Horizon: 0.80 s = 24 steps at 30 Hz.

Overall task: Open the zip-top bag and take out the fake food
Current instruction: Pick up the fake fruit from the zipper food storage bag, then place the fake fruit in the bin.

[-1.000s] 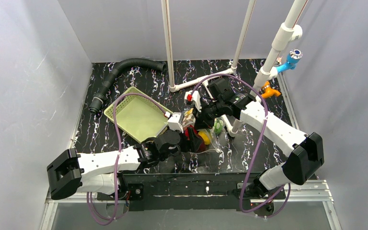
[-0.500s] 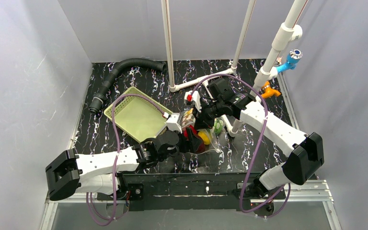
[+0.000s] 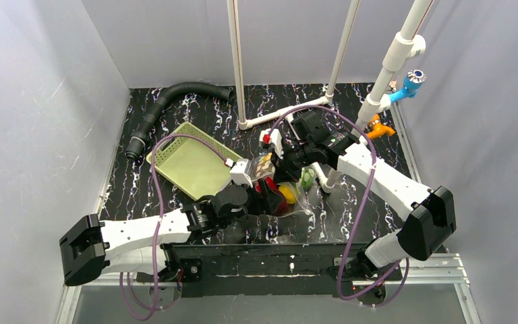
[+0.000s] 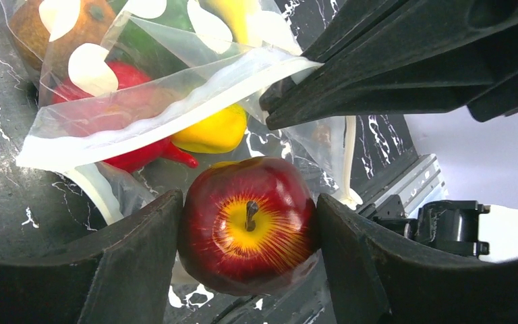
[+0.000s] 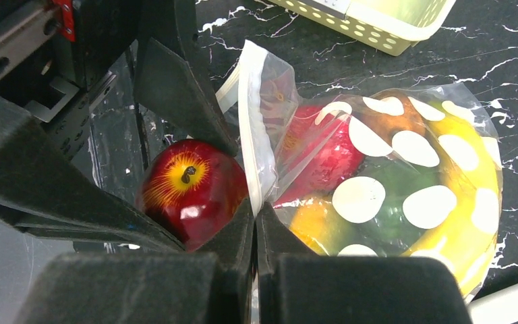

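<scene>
The zip-top bag (image 5: 391, 148), clear with off-white dots, lies open on the black table, also visible in the top view (image 3: 291, 194). My right gripper (image 5: 255, 214) is shut on the upper rim of its mouth and holds it up. Inside the bag lies fake food: a bright red piece (image 5: 324, 158), a green one (image 5: 384, 212) and yellow ones (image 4: 209, 131). My left gripper (image 4: 249, 202) is shut on a dark red apple (image 4: 246, 226) with a yellow stem end, right at the bag's mouth. In the right wrist view the apple (image 5: 189, 189) sits just outside the held rim.
A pale green slotted basket (image 3: 189, 162) stands left of the bag. A black corrugated hose (image 3: 168, 101) curves at the back left. White pipes (image 3: 239, 67) rise at the back, with an orange clamp (image 3: 378, 127) at the right.
My left arm has drawn back slightly to the left with the apple in its grip. The right gripper and the bag's rim have stayed in place.
</scene>
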Available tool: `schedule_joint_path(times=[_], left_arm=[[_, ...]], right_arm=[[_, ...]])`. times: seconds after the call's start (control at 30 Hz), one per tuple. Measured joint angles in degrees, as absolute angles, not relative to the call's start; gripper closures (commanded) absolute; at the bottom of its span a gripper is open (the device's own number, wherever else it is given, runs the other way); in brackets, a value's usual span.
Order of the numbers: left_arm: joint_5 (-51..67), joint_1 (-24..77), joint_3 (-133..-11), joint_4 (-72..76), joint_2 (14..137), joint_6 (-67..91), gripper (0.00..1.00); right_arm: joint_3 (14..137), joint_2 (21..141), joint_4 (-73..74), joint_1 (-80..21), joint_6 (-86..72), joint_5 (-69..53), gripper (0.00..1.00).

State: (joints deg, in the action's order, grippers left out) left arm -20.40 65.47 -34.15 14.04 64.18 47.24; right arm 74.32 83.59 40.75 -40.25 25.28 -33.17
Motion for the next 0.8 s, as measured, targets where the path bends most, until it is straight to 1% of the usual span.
schedule_joint_path(times=[0.2, 0.53, 0.8], left_arm=[[-20.2, 65.5, -34.1, 14.0, 62.2, 48.1, 1.0], [-16.9, 65.5, -33.6, 9.7, 54.2, 47.5, 1.0], [-15.5, 65.5, -32.9, 1.1, 45.2, 43.3, 1.0]], right_arm=[[74.2, 83.6, 40.4, -40.2, 25.3, -33.0, 0.99], [74.2, 83.6, 40.4, -40.2, 25.3, -32.8, 0.99], [74.1, 83.6, 40.4, -40.2, 25.4, -32.8, 0.99]])
